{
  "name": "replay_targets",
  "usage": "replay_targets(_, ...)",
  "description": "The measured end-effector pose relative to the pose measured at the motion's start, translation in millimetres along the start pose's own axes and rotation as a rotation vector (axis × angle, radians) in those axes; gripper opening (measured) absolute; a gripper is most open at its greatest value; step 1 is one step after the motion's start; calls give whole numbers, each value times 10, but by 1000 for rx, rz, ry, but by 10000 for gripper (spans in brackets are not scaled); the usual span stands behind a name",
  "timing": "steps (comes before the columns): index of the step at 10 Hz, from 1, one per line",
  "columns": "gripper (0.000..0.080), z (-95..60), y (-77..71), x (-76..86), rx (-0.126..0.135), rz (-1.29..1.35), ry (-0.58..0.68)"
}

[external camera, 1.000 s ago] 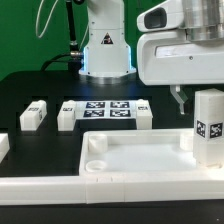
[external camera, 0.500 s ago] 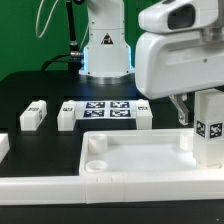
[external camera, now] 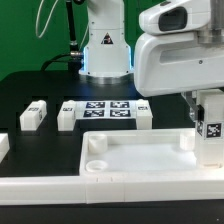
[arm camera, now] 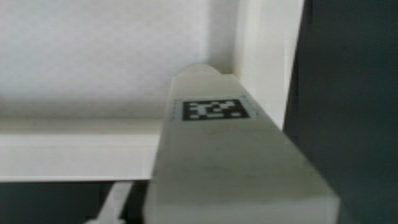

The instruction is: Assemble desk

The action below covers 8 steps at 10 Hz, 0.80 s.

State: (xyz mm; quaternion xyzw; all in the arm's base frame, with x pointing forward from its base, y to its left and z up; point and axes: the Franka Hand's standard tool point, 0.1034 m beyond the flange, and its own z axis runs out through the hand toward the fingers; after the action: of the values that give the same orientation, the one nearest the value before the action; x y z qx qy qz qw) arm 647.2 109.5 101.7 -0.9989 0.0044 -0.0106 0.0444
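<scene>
The white rimmed tabletop (external camera: 130, 150) lies at the front, with a round socket (external camera: 96, 160) at its corner on the exterior view's left. A blocky white leg (external camera: 211, 135) with a square tag stands upright at the tabletop's corner on the exterior view's right. My gripper (external camera: 203, 108) is lowered over this leg's top. One finger (external camera: 190, 108) shows just beside the leg; the other is hidden. In the wrist view the leg (arm camera: 222, 150) fills the middle. The jaws are closing on it.
Three more legs lie on the black table (external camera: 32, 116) (external camera: 68, 115) (external camera: 143, 112), two of them flanking the marker board (external camera: 105, 110). Another white part (external camera: 3, 147) sits at the exterior view's left edge. A long white border bar (external camera: 100, 186) runs along the front. The robot base (external camera: 105, 50) stands behind.
My gripper has turned in place over the upright leg. The leg has turned a little; the tabletop has not moved.
</scene>
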Motion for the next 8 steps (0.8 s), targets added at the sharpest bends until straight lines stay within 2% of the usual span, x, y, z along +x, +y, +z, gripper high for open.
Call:
replay_targets(1, 287, -2, 2, 3, 0, 83, 1)
replay_targets(3, 287, -6, 19, 4, -7, 432, 3)
replay_targets(4, 287, -4, 41, 6, 4, 608, 0)
replay_targets(6, 287, 1, 122, 11, 53, 947, -22)
replay_targets(7, 287, 10, 138, 1, 66, 1037, -29)
replay_targets(8, 288, 13, 137, -4, 64, 1142, -34)
